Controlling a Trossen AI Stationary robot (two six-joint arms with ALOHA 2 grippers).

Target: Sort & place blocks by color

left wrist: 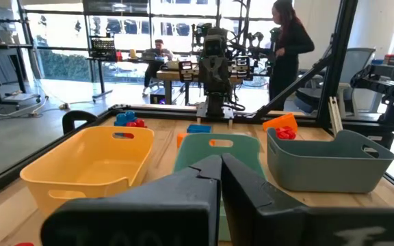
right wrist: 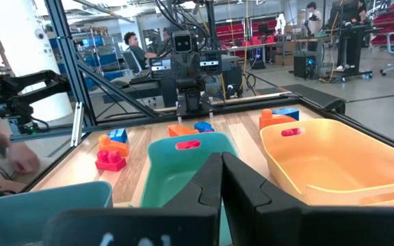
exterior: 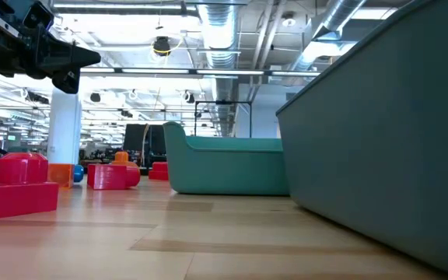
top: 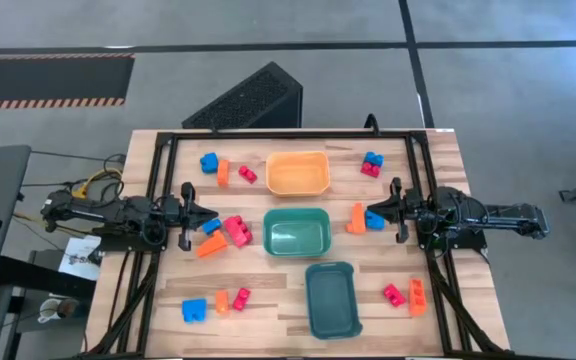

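Observation:
Small blue, orange and red/pink blocks lie in several clusters on the wooden table: far left, far right, near left and near right. A blue, pink and orange group sits just beside my left gripper. An orange and a blue block lie under the tip of my right gripper. Both grippers are shut and hold nothing, as the left wrist view and right wrist view show. They point at each other across the middle trays.
Three trays stand in a row down the table's middle: orange at the far side, green in the centre and teal at the near side. A black frame rims the table. A person stands in the room beyond.

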